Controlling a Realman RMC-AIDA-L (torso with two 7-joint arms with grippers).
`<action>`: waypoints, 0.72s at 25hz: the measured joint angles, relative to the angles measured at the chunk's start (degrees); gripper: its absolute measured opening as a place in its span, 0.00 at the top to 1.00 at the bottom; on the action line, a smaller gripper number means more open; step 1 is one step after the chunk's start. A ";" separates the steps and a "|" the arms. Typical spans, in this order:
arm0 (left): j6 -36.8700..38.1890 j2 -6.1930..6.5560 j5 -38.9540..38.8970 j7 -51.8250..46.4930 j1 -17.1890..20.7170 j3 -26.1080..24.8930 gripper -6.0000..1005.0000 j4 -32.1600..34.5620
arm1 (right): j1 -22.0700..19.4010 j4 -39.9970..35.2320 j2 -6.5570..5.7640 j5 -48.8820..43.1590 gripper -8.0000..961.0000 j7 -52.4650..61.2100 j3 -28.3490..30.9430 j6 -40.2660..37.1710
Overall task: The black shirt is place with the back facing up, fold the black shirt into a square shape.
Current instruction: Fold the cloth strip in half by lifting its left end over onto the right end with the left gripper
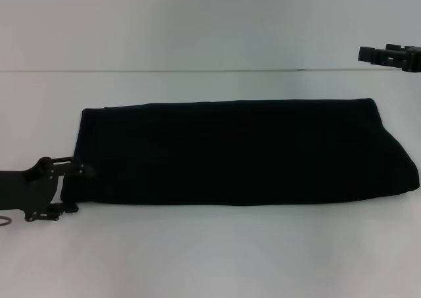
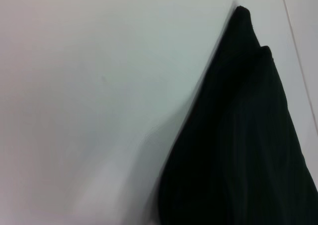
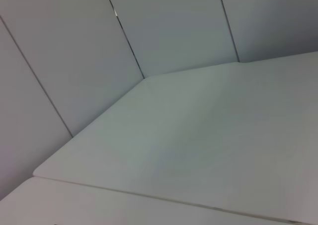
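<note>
The black shirt (image 1: pixel 237 150) lies on the white table, folded into a long band that runs from left to right. No lettering shows. My left gripper (image 1: pixel 75 190) is low at the band's near left corner, with its fingers spread apart around the cloth's edge. The left wrist view shows the shirt's (image 2: pixel 238 150) folded end from close up. My right gripper (image 1: pixel 368 54) hangs raised at the far right, above and behind the shirt's right end and apart from it. The right wrist view shows no shirt.
The white table (image 1: pixel 210 258) has bare surface in front of the shirt and behind it up to the back edge (image 1: pixel 197 70). Grey wall panels (image 3: pixel 174 26) stand behind the table.
</note>
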 joint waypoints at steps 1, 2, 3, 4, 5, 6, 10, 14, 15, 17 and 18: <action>-0.18 0.00 0.04 0.02 -0.01 0.10 0.16 0.00 | 0.00 -0.01 0.00 0.00 0.03 0.00 0.01 0.01; -0.35 0.00 0.06 0.04 -0.01 0.15 0.16 0.00 | 0.00 -0.02 0.00 0.00 0.03 0.00 0.02 0.01; -0.49 0.00 0.08 0.06 -0.02 0.16 0.16 0.00 | 0.00 -0.02 0.00 0.00 0.03 0.00 0.02 0.02; -0.61 0.00 0.10 0.08 -0.02 0.16 0.16 0.00 | 0.00 -0.03 0.00 0.00 0.03 0.00 0.03 0.02; -0.66 -0.01 0.11 0.10 -0.03 0.11 0.16 0.01 | 0.00 -0.03 0.00 -0.01 0.03 0.00 0.02 0.03; -0.72 -0.01 0.12 0.12 -0.03 0.08 0.16 0.01 | 0.00 -0.03 0.00 -0.01 0.03 0.00 0.00 0.03; -1.45 -0.01 0.12 0.14 -0.06 0.23 0.16 0.03 | -0.01 0.06 0.00 -0.01 0.03 0.00 0.00 0.08; -1.72 -0.01 0.12 0.17 -0.06 0.28 0.16 -0.17 | -0.03 0.16 0.00 -0.01 0.03 0.01 0.04 0.13; -1.82 -0.01 0.12 0.20 -0.06 0.28 0.16 -0.24 | -0.06 0.16 0.00 -0.01 0.03 0.00 0.06 0.13; -2.08 -0.04 0.12 0.32 -0.06 0.28 0.16 -0.36 | -0.08 0.18 0.00 -0.01 0.03 0.01 0.10 0.15; -2.13 -0.06 0.12 0.38 -0.06 0.28 0.16 -0.40 | -0.09 0.19 0.00 -0.01 0.03 0.00 0.12 0.18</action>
